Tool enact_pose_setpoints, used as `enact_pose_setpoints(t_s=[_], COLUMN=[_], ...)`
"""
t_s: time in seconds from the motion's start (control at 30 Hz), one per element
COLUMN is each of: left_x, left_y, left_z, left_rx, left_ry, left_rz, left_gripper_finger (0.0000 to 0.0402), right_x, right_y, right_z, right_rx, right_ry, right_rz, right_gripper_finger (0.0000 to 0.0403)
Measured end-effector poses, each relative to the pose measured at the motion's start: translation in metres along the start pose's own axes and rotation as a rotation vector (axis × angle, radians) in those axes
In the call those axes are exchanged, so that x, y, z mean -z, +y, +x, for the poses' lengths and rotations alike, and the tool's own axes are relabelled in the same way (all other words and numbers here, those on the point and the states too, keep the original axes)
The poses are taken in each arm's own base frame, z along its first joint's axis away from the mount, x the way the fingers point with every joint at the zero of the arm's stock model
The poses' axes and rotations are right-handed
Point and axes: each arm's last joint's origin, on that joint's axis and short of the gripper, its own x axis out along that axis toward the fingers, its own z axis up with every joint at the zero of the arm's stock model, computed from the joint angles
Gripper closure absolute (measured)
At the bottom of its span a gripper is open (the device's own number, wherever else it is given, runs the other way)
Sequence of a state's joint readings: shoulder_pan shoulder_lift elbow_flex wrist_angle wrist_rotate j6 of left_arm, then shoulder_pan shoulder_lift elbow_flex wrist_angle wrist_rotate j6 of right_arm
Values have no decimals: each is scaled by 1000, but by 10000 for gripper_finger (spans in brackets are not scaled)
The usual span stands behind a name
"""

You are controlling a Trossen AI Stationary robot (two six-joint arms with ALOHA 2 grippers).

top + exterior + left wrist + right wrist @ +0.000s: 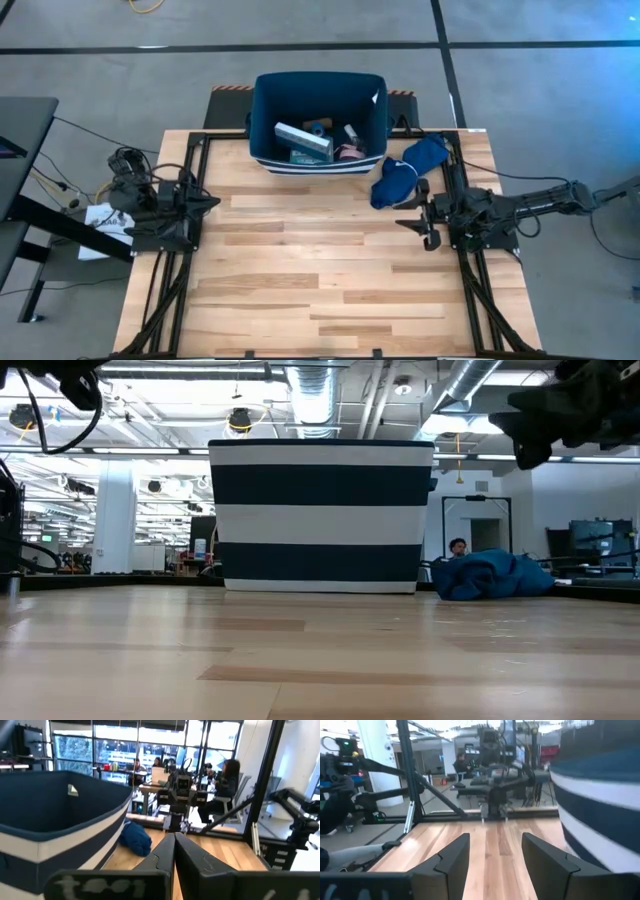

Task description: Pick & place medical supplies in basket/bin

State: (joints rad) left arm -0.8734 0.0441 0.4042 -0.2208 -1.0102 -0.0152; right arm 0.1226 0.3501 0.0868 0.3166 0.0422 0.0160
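Observation:
The dark navy bin (318, 120) stands on its base at the table's far middle, striped white in the low view (320, 515). Inside lie medical supplies: a light blue pill organizer (303, 138), a pink roll (350, 152) and a few small items. My left gripper (213, 202) waits at the table's left edge with its fingers shut (174, 837) and holds nothing. At the right edge, my right gripper (405, 222) is open (495, 840), level, with nothing between its fingers.
A soft blue cloth (405, 170) lies crumpled on the table just right of the bin, between it and my right arm, and shows in the low view (495, 575). Black frame rails run along both table sides. Bare wood stretches across the middle and near side. People sit beyond the table.

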Motion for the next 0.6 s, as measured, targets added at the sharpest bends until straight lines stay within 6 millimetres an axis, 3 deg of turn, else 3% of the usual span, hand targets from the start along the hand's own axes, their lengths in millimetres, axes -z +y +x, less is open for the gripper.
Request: enact_pose_setpoints(t_s=[0.6], left_x=[0], left_y=[0], left_z=[0], left_rx=[9], left_ry=[0], left_rz=[11], left_gripper_finger=[401], right_x=[-2], right_y=[-1], right_z=[-27], right_rx=[0], right_ry=[-98], right_rz=[-54], right_gripper_finger=[227])
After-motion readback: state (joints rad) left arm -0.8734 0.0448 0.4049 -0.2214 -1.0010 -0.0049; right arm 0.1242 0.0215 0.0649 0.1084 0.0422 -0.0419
